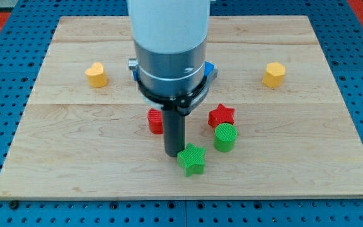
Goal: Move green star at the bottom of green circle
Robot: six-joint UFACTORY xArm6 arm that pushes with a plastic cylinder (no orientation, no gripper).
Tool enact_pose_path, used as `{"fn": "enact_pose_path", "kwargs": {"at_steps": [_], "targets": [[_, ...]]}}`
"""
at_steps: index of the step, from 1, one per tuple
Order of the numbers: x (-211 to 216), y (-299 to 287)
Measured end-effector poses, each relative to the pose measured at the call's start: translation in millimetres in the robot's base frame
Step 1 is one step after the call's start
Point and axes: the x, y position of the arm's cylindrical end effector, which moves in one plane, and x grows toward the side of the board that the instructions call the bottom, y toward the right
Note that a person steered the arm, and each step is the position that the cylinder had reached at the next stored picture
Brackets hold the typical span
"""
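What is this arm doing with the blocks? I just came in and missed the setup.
A single arm with a dark rod is pushing blocks around a wooden board. My tip sits against the green star, at its upper left. The green circle stands just up and right of the star, with the red star right behind it. The star is not yet directly below the circle.

No text, label, brand, number or sign can be read anywhere in the camera view. The surfaces shown carry no legible markings.
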Motion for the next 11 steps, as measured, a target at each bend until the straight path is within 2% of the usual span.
{"fn": "enact_pose_path", "kwargs": {"at_steps": [2, 6, 9, 11], "targets": [[46.8, -21.0], [25.9, 8.1], [25.8, 49.9], [46.4, 74.4]]}}
